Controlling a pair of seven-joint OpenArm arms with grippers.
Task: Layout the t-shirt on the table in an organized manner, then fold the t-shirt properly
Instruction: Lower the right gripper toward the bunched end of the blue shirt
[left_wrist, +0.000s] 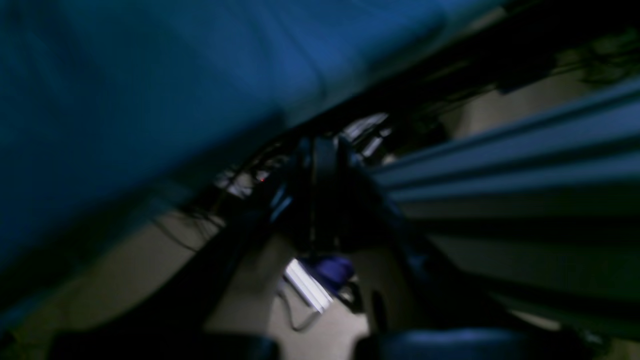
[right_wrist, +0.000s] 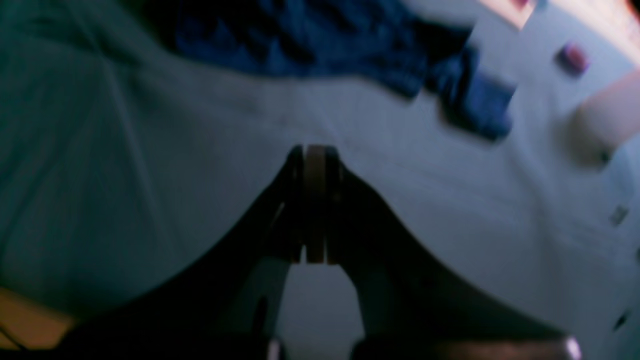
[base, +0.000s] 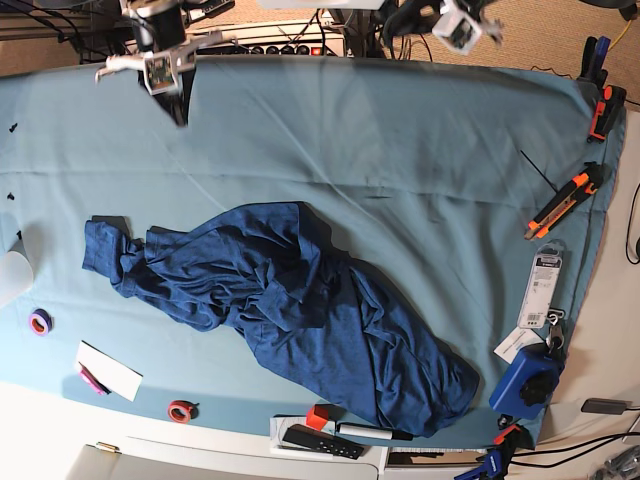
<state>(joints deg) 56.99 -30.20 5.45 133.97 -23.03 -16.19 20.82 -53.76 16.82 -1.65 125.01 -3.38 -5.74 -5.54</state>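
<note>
The t-shirt (base: 290, 310) lies bunched and wrinkled in a long heap on the table (base: 420, 130), nothing laid out yet. Its long axis runs diagonally in base view: one end w/ a sleeve cuff near the view's left edge, the bulkier end down toward the lower right, close to the table's near edge. Both arms sit at the far edge, well apart from the cloth, neither touching it. Right gripper (base: 165, 72) is at upper left of base view; its wrist cam shows the jaws pressed together on nothing, hanging over bare teal cloth w/ the shirt ahead of the tips (right_wrist: 315, 155). Left gripper (base: 462, 28) is at top right of base view; its wrist cam is too blurred to read well, but the jaws (left_wrist: 322, 150) look closed and empty, pointing off past the table edge. Judgement: the right arm is nearer the sleeve end, the left arm faces the bulky end across more open table. Clutter along the rim (tape rolls, knife (base: 562, 200), clamps) stays clear of the shirt.
</note>
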